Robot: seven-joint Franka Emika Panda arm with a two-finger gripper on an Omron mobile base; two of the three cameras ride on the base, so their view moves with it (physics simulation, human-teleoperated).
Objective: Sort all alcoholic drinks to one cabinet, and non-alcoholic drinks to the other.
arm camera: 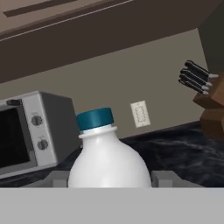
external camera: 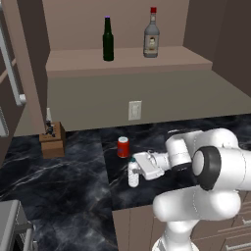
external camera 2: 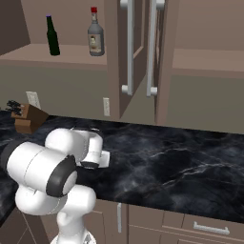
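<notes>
While reaching low over the dark marble counter (external camera: pixel 59 196), gripper (external camera: pixel 133 171) placed around the small white bottle with blue cap (external camera: pixel 133 174), 1 grey finger (arm camera: pixel 56 179) on each side; whether squeezing or merely bracketing cannot be told. Just beyond, upright on the counter: red can (external camera: pixel 123 147). Up in the open cabinet (external camera: pixel 127 61): 2 tall bottles apart, dark green bottle (external camera: pixel 108 40) left, clear red-capped bottle (external camera: pixel 151 34) right. Far left: knife block (external camera: pixel 52 138). Seen from the hand, microwave (arm camera: pixel 30 131) behind the white bottle.

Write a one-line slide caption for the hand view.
White plastic bottle with blue cap between the gripper fingertips, toaster oven and knife block behind.
</notes>
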